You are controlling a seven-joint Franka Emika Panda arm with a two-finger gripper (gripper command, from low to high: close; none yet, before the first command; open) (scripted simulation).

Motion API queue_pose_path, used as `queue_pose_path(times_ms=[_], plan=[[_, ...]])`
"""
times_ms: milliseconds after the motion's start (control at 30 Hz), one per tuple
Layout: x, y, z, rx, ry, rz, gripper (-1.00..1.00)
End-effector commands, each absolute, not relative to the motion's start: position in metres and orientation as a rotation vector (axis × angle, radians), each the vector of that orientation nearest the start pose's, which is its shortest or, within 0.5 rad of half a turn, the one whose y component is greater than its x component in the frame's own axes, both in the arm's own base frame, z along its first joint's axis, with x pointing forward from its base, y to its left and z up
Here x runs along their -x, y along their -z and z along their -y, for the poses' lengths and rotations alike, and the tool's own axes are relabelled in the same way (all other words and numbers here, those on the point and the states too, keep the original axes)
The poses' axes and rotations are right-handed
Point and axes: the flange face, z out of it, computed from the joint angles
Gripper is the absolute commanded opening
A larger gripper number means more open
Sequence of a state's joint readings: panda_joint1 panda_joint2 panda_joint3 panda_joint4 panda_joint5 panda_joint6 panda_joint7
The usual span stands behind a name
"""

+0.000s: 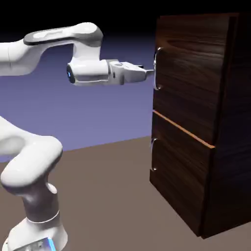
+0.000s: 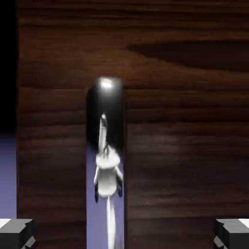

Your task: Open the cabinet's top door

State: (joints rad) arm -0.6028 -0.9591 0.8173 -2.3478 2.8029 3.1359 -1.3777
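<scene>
From the exterior view I get the whole tall dark-wood cabinet (image 1: 191, 127) at the right, which the hand view never gives me: two front doors, one above the other, with one orange-brown strip (image 1: 181, 128) between them. The top door (image 1: 188, 73) is closed, its handle (image 1: 157, 68) upright near the door's left edge. The lower door (image 1: 179, 171) carries the second handle (image 1: 154, 154), making two handles in all.

My one white arm (image 1: 88, 41) reaches across from the left, its gripper (image 1: 150, 73) level with the upper handle.

Only the hand view shows me the jaws clearly: two grey fingertips (image 2: 17, 233), spread wide apart with nothing clamped. Between them, nearer the left one in that picture, runs the shiny handle, mirroring a pale shape. Whether either tip touches it, I cannot tell.
</scene>
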Motion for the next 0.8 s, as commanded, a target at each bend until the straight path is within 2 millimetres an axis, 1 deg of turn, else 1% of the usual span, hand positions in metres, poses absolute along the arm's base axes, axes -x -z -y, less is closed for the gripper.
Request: queue_pose_path(times_ms=[0, 100, 133, 167, 200, 500, 767], plan=[[-0.349, -0.577, -0.127, 1.757, 1.795, -0.780, 1.00], [-0.380, -0.577, -0.125, 1.757, 1.794, -0.780, 1.00], [-0.387, -0.576, -0.125, 1.756, 1.793, -0.781, 1.00], [-0.387, -0.576, -0.125, 1.756, 1.793, -0.781, -1.00], [-0.387, -0.576, -0.125, 1.756, 1.793, -0.781, -1.00], [-0.340, -0.577, -0.102, 1.765, 1.696, -0.634, -1.00], [-0.301, -0.576, -0.076, 1.767, 1.606, -0.505, -1.00]])
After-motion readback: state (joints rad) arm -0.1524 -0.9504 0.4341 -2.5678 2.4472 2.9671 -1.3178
